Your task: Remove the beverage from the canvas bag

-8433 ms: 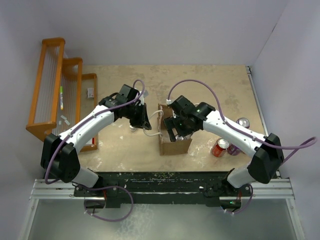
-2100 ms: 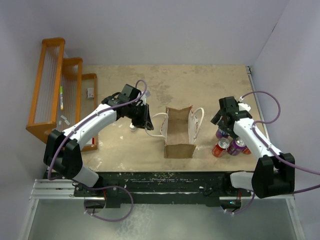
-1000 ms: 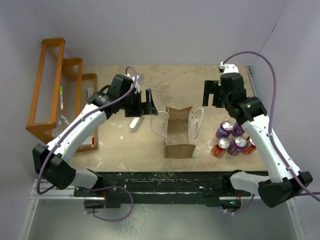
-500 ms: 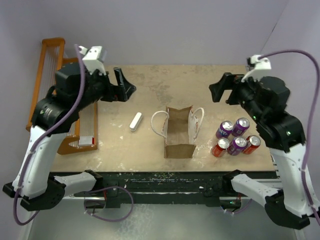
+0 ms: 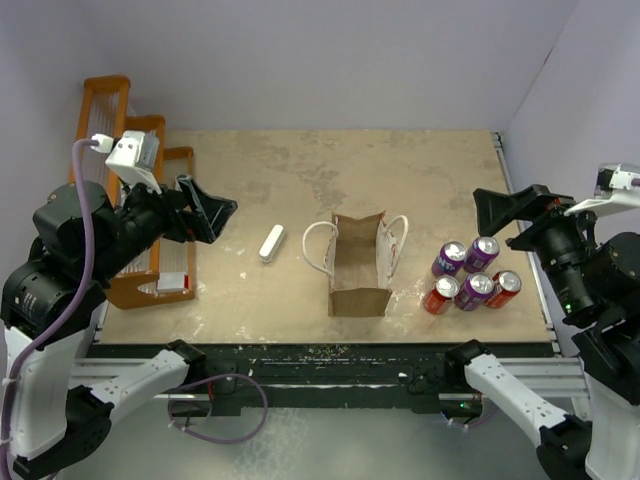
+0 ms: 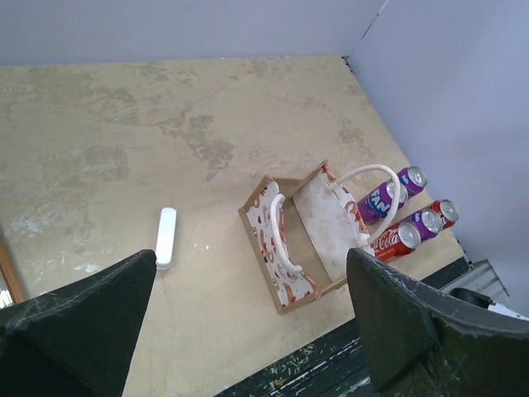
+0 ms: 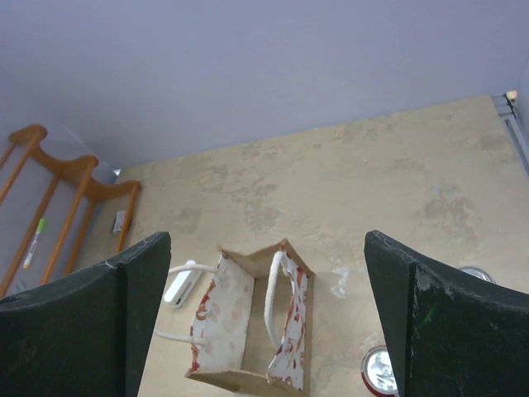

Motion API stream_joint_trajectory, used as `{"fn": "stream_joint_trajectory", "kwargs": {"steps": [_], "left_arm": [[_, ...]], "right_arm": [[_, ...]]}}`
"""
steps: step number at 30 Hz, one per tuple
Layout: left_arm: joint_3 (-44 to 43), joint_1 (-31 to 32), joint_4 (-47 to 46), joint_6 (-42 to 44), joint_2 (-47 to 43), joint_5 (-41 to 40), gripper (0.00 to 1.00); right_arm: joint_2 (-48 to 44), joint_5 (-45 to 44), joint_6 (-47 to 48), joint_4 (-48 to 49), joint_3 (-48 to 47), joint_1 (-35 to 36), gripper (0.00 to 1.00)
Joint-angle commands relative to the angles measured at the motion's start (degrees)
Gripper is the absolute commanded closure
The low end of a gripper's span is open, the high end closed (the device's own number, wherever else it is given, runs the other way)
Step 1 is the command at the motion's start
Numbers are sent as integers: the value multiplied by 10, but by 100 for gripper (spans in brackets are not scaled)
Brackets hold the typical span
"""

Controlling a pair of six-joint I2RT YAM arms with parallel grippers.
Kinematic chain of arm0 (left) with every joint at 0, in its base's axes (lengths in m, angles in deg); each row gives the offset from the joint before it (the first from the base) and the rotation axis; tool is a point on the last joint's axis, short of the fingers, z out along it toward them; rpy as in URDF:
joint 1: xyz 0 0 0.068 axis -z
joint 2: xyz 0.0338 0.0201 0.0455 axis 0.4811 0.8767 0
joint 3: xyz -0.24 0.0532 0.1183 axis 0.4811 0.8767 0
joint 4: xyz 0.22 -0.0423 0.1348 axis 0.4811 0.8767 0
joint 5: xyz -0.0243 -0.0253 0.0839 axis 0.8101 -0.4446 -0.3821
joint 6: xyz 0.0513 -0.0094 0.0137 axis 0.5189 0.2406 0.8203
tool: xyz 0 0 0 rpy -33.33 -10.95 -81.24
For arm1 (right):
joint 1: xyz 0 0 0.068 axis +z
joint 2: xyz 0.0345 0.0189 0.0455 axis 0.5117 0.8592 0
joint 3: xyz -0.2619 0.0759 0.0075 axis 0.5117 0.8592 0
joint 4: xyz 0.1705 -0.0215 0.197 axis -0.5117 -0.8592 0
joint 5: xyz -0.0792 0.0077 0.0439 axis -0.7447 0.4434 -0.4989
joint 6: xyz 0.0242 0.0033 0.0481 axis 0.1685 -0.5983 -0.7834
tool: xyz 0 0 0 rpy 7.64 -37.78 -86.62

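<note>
The canvas bag [image 5: 360,268] stands upright at the table's middle with its mouth open, and its brown floor and white, red-printed lining show inside. Its white cord handles hang to either side. Several beverage cans [image 5: 470,276], purple and red, stand in a cluster just right of the bag. My left gripper [image 5: 212,215] is raised high over the table's left side, open and holding nothing. My right gripper [image 5: 508,222] hangs high above the cans, also open and holding nothing. The left wrist view looks down on the bag [image 6: 302,240] and cans [image 6: 407,217], and the right wrist view shows the bag [image 7: 248,322].
An orange wooden rack [image 5: 118,190] stands along the left edge, close under my left arm. A small white bar-shaped object [image 5: 271,242] lies on the table left of the bag. Walls close off the back and the right side.
Both arms have lifted and swung outward and back toward their bases, away from the bag. The left gripper has opened; the right stays open. Bag, cans and white object have not moved.
</note>
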Motion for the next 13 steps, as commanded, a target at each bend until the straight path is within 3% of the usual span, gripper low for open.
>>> {"fn": "stream_joint_trajectory", "kwargs": {"steps": [1,13], "left_arm": [[9,-1,-15,20,5,5,1],[17,-1,-29,40,14,-9,1]], "right_arm": [[7,-45,-33,-32,-19,1,0],[53,-93,-39,-39,-28,1,0]]}}
